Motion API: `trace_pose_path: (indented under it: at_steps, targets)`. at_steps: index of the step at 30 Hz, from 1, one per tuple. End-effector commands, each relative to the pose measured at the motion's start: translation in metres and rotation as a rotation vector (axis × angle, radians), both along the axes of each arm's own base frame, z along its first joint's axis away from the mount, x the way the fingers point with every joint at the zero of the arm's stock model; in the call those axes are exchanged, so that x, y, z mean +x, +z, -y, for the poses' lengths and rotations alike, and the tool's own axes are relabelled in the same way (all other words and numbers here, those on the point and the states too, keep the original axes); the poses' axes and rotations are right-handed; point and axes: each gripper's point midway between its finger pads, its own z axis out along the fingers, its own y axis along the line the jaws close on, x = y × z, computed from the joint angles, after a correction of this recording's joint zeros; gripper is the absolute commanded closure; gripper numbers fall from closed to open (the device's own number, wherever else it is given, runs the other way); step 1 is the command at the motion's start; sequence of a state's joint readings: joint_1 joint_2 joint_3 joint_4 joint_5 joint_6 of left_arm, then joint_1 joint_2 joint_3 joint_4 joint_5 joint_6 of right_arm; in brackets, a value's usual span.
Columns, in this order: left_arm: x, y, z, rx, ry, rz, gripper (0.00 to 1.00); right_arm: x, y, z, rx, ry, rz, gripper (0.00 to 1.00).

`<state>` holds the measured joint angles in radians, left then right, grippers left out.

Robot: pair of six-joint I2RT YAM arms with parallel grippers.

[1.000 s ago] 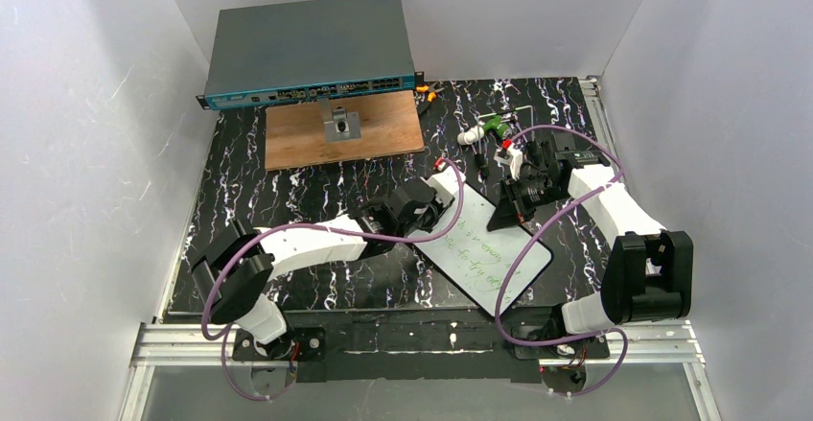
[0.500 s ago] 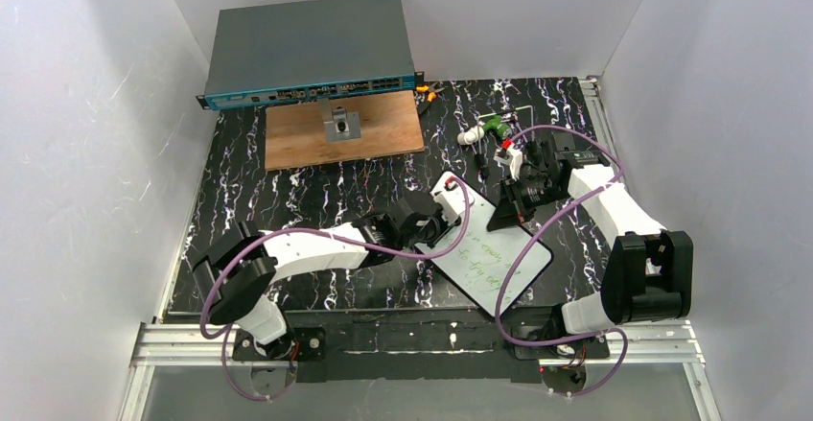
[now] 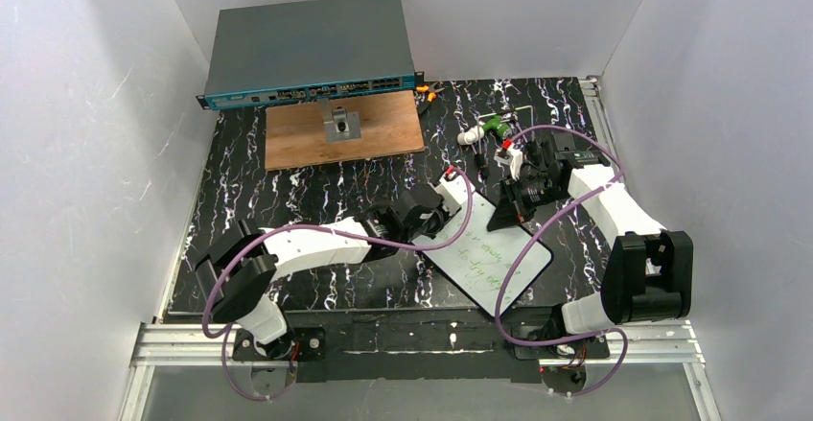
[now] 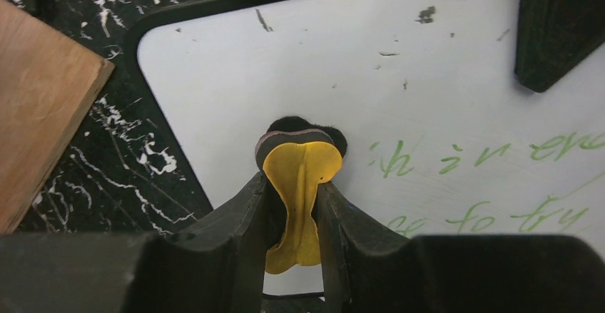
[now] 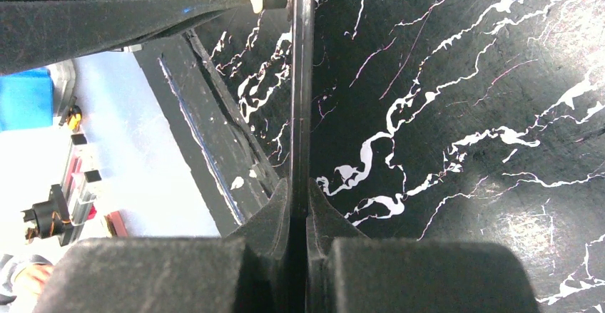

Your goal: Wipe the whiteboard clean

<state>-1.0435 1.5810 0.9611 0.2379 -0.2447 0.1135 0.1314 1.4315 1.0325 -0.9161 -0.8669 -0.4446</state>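
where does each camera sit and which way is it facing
top external: fixed above and behind, looking down on the table; left arm, right arm and their bases show.
left wrist: rides the left arm, looking down at the whiteboard; its jaws pinch a yellow eraser.
right wrist: rides the right arm, looking along its shut jaws at the marbled table.
shared: top and left wrist both show the whiteboard's green writing.

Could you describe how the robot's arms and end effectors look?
Both the left arm and right arm have white links with black joints, each with a looping purple cable. The left end effector and right end effector are matte black and taper toward the tips.
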Motion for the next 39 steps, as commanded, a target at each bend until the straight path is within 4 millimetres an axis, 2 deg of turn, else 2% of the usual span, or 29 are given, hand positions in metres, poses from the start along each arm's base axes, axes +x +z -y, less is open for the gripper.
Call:
trace_pose_path:
  at_steps: [1,4,7,12,15,18,22,31,35,39]
  targets:
    - [-0.028,0.002,0.015,-0.052,-0.157,-0.039,1.00,0.016,0.013,-0.006,0.040,0.055,0.161,0.99]
    - [-0.041,0.000,0.019,-0.061,-0.206,-0.054,1.00,0.016,0.013,-0.006,0.041,0.057,0.162,0.99]
    - [-0.043,-0.001,0.021,-0.072,-0.206,-0.063,1.00,0.016,0.013,-0.006,0.042,0.057,0.162,0.99]
    - [-0.017,0.003,0.012,-0.034,-0.070,-0.010,1.00,0.016,0.013,-0.006,0.042,0.055,0.161,0.99]
    - [0.001,0.017,0.006,-0.075,0.018,-0.007,1.00,0.016,0.013,-0.006,0.040,0.056,0.162,0.99]
    - [0.009,0.020,0.000,-0.050,0.052,0.009,1.00,0.016,0.013,-0.006,0.041,0.056,0.161,0.99]
    - [0.003,0.010,0.001,-0.051,0.031,-0.009,1.00,0.016,0.014,-0.006,0.043,0.056,0.165,0.99]
    - [-0.038,-0.001,0.017,-0.078,-0.122,-0.020,1.00,0.016,0.013,-0.006,0.042,0.056,0.162,0.99]
    - [-0.034,-0.005,0.019,-0.061,-0.092,-0.007,1.00,0.016,0.013,-0.005,0.041,0.056,0.160,0.99]
    - [-0.012,0.003,0.010,-0.007,0.017,0.056,1.00,0.016,0.013,-0.006,0.042,0.057,0.162,0.99]
